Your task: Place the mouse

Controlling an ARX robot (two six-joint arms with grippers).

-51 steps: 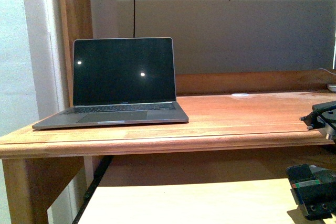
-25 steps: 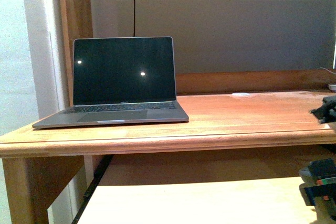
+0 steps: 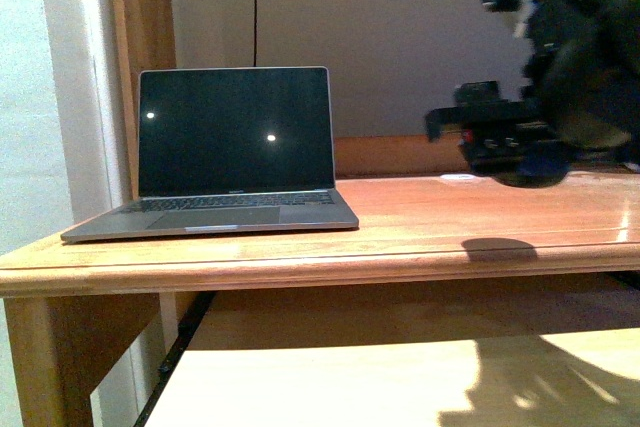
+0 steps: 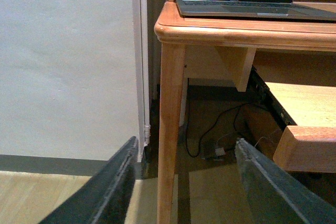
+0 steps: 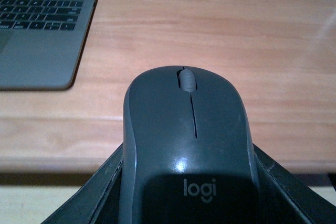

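Grey matte plastic, the mouse [image 5: 186, 124] looks light, rigid and slick; the right end effector [image 5: 189, 174] clamps its flanks above the bench [image 5: 220, 30], the left end effector [image 4: 186, 174] gapes empty.

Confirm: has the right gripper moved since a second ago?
Yes. The right gripper, holding the mouse, rose from low beside the desk edge to above its top and moved left toward the laptop.

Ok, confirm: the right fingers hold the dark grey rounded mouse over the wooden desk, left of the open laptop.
Wrong side: the right fingers hold the dark grey rounded mouse over the wooden desk right of the open laptop; the front view shows it.
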